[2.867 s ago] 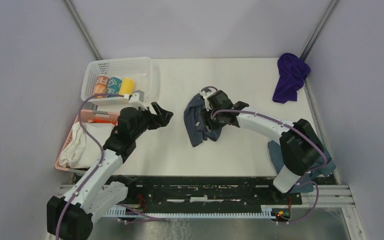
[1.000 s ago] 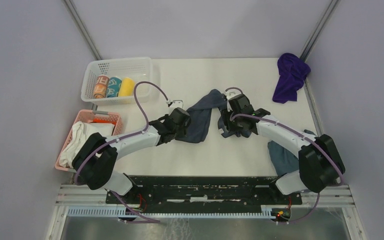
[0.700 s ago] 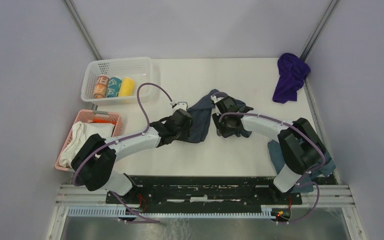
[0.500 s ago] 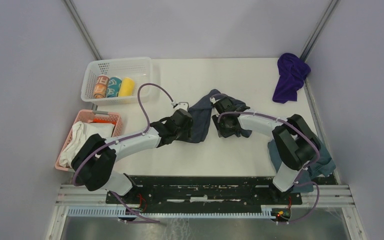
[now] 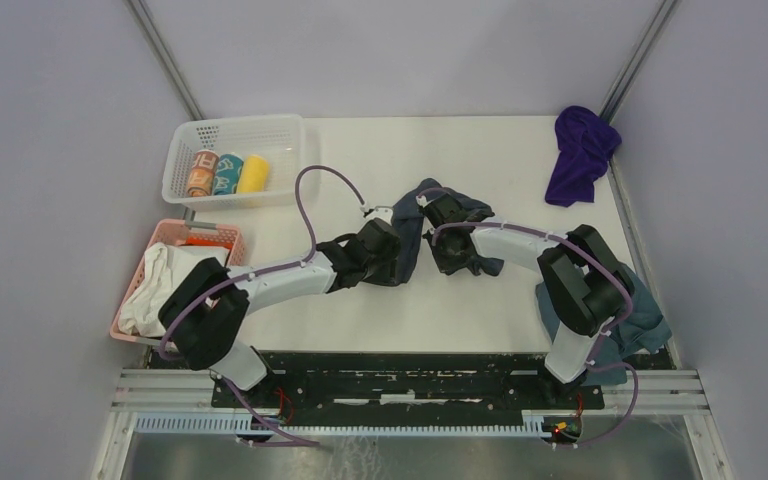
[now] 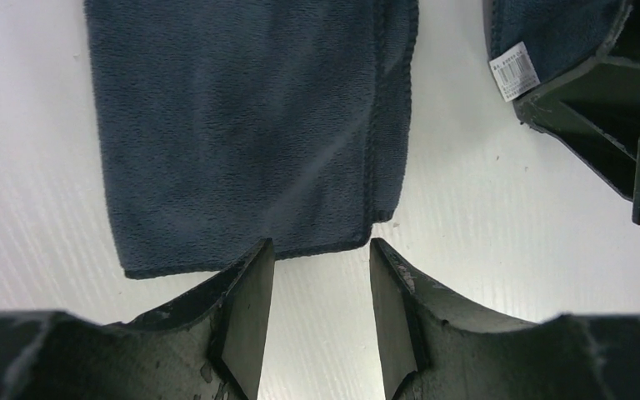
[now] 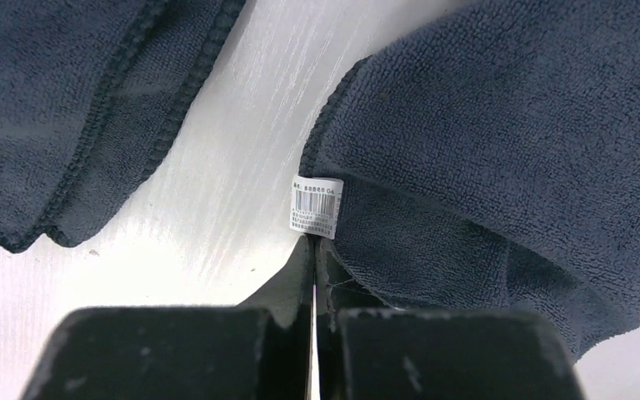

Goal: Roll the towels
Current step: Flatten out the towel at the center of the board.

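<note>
A slate-grey towel (image 5: 407, 228) lies crumpled mid-table between both grippers. In the left wrist view its flat folded part (image 6: 250, 133) ends at a corner just ahead of my left gripper (image 6: 321, 250), which is open with only bare table between its fingers (image 6: 246, 308). My right gripper (image 7: 314, 243) is shut, its tips pinching the grey towel's (image 7: 500, 150) edge at the white label (image 7: 316, 202). From above, the left gripper (image 5: 397, 258) and right gripper (image 5: 442, 250) sit close together. The purple towel (image 5: 580, 150) is bunched at the far right corner.
A white basket (image 5: 230, 128) with three rolled cloths (image 5: 228, 172) stands at the back left. A pink basket (image 5: 175, 235) holds a white cloth bundle (image 5: 160, 290). Another blue-grey cloth (image 5: 645, 320) lies by the right arm's base. Walls close in on both sides.
The right gripper has gone from open to shut at the towel's label. The left gripper has slid right, closer to the towel's corner, and its jaws stayed open.
</note>
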{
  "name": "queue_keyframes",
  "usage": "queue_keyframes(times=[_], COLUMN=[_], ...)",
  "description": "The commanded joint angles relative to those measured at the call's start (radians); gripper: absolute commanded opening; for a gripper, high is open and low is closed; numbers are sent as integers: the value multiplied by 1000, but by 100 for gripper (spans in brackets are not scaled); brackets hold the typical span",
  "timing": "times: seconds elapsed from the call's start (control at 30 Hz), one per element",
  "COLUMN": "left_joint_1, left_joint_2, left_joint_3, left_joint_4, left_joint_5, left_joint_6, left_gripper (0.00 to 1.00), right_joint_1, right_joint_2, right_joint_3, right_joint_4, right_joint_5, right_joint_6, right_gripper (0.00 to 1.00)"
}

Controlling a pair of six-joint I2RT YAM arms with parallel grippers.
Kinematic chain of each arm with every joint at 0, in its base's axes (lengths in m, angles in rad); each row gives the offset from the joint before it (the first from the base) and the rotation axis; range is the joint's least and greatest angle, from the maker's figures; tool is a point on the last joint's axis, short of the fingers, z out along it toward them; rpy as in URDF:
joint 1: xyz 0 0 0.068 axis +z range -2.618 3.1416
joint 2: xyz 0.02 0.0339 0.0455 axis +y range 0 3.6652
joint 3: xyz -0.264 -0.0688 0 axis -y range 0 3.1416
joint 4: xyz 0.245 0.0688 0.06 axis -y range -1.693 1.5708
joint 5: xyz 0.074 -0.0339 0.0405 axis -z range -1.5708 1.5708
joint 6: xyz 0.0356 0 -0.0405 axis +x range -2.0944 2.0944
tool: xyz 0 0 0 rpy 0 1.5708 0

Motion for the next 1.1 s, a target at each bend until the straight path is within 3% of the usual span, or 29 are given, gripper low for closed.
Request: queue_keyframes(times=[0.0,0.37,0.63,1.07], left_joint_1=[-32,-103,-119,-127], left_joint_2=[37,194,206,236], left_joint_3=[65,185,190,205], left_joint_4=[32,-70,-129,-132], left_joint_5=[-6,-78,-112,-139], left_joint_6=[28,84,102,125], left_gripper=[54,53,51,38], right_joint_1=[1,1,0,-1], right_joint_2=[-2,-21,-31,-40], right_joint_3=[-3,-10,-20,-28], right_joint_4=[8,12,12,13], right_joint_5=[-17,-25,-5,10], right_joint_6=[1,16,16,15], right_gripper=[0,1,0,0])
